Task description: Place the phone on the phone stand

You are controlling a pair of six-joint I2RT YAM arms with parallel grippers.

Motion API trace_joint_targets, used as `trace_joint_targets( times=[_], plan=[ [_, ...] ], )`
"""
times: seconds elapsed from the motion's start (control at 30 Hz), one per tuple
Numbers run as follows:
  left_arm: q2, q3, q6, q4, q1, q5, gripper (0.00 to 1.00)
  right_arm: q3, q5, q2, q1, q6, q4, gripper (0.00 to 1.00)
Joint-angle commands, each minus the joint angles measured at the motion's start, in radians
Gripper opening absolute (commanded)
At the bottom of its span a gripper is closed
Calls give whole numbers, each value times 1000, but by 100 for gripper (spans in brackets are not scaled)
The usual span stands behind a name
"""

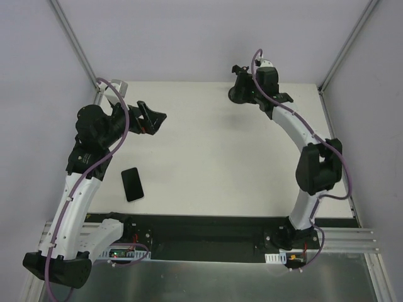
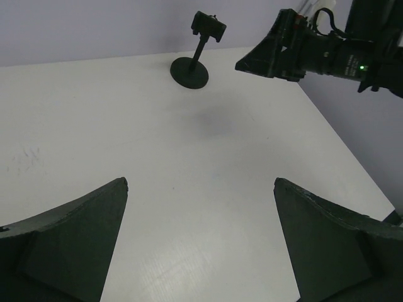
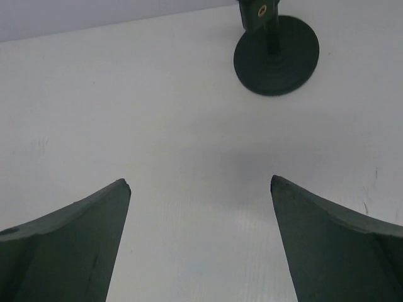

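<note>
The phone point(image 1: 132, 184) lies flat on the white table point(image 1: 214, 157) at the near left, close to the left arm, and shows in neither wrist view. The phone stand point(image 1: 234, 96) stands at the far middle, partly hidden under my right gripper point(image 1: 240, 80). The left wrist view shows the stand's disc base, post and bracket point(image 2: 191, 68), with the right gripper point(image 2: 271, 55) beside it. The right wrist view shows the stand's base point(image 3: 277, 56) just ahead. My right gripper point(image 3: 200, 181) is open and empty. My left gripper point(image 1: 156, 116) is open and empty point(image 2: 200, 182), raised beyond the phone.
A small grey part of my left arm shows at the table's far left corner. Purple walls enclose the back and both sides. The table's right edge point(image 2: 340, 145) runs past the stand in the left wrist view. The arm bases and a black rail point(image 1: 208, 229) line the near edge.
</note>
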Motion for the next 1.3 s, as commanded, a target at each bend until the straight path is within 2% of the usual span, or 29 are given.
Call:
trace_joint_targets(
  times=[0.0,0.07,0.17,0.37,0.47,0.5,0.57,0.73,0.77,0.83,0.87,0.9,1.0,1.13,1.27],
  plan=[
    [27,12,-57,59,38,78,99,153,-4,194,-47,-38,265,96],
    [37,13,-58,59,41,87,99,290,-38,318,-75,-67,254,98],
    [53,22,-78,61,50,132,99,459,-104,444,-107,-93,237,95],
    [56,21,-81,71,53,169,94,653,-92,601,-131,-152,196,82],
    [54,16,-68,70,53,160,92,693,-150,639,-144,-144,206,72],
    [54,15,-65,71,53,155,92,687,-190,644,-145,-156,216,67],
    [59,12,-54,71,53,147,91,667,-210,646,-144,-182,245,65],
    [79,7,-39,71,53,135,88,578,-216,601,-144,-220,289,44],
    [87,6,-39,70,53,132,87,545,-208,578,-142,-230,298,33],
    [97,4,-32,70,55,124,84,529,-210,557,-142,-253,283,17],
    [100,3,-31,70,55,121,83,508,-210,529,-141,-259,271,5],
    [102,3,-28,70,56,120,82,486,-207,509,-133,-266,257,1],
    [110,3,-25,65,58,117,79,375,-186,404,-103,-282,227,1],
    [105,-5,-16,64,59,92,74,183,-81,206,-46,-305,190,1],
    [113,-8,-8,64,58,77,68,22,-26,55,6,-273,136,1]
  ],
)
